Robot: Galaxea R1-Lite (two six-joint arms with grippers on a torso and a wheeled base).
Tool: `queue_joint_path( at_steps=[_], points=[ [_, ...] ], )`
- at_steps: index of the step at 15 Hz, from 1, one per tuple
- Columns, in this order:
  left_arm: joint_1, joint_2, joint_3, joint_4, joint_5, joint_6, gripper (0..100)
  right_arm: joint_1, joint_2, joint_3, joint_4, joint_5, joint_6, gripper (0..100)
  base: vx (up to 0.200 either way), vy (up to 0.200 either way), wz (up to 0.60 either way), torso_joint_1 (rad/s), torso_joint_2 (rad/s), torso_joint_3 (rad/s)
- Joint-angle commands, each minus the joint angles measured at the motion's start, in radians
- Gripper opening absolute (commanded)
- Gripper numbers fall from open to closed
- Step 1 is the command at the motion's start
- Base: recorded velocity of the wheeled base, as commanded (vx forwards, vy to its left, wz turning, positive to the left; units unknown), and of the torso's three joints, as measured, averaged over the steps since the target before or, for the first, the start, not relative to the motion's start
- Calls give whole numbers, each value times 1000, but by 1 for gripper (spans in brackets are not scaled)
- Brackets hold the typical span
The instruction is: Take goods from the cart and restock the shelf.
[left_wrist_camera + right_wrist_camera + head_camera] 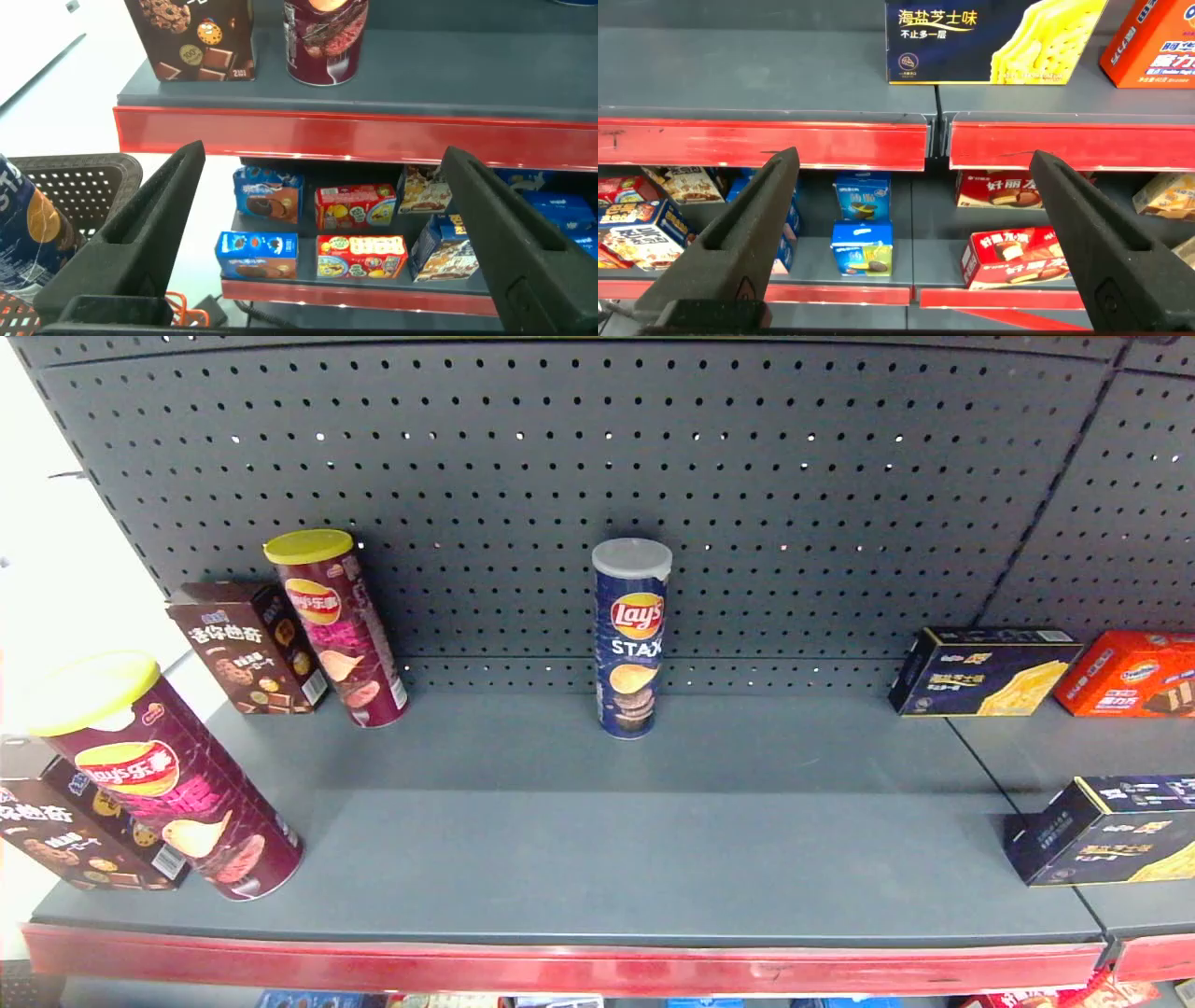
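Note:
A blue chips can (631,635) with a grey lid stands upright at the back middle of the grey shelf (597,840). In the left wrist view my left gripper (322,159) is open and holds nothing, in front of the shelf's red front edge (355,131). Off to its side is the black mesh cart (79,182), and a blue can (23,233) shows at its edge. My right gripper (915,161) is also open and empty, facing the red edge (766,140) below a dark blue cracker box (990,42).
Two maroon cans (338,625) (168,775) and two brown cookie boxes (247,644) (75,826) stand on the shelf's left. Dark blue boxes (980,670) (1106,826) and an orange box (1130,672) sit at the right. Lower shelves hold small snack boxes (360,229) (861,247).

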Motion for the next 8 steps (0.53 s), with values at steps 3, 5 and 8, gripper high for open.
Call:
queue_joint_path(
  at_steps=[3, 5, 8],
  points=[
    [1, 0, 0, 0, 0, -1, 100, 0, 0, -1, 1, -9, -3, 100, 0, 0, 200, 1, 2, 1],
    [1, 0, 0, 0, 0, -1, 100, 0, 0, -1, 1, -12, 0, 100, 0, 0, 600, 2, 2, 2],
    [1, 0, 0, 0, 0, 1, 100, 0, 0, -1, 1, -12, 0, 100, 0, 0, 600, 2, 7, 4]
  ],
)
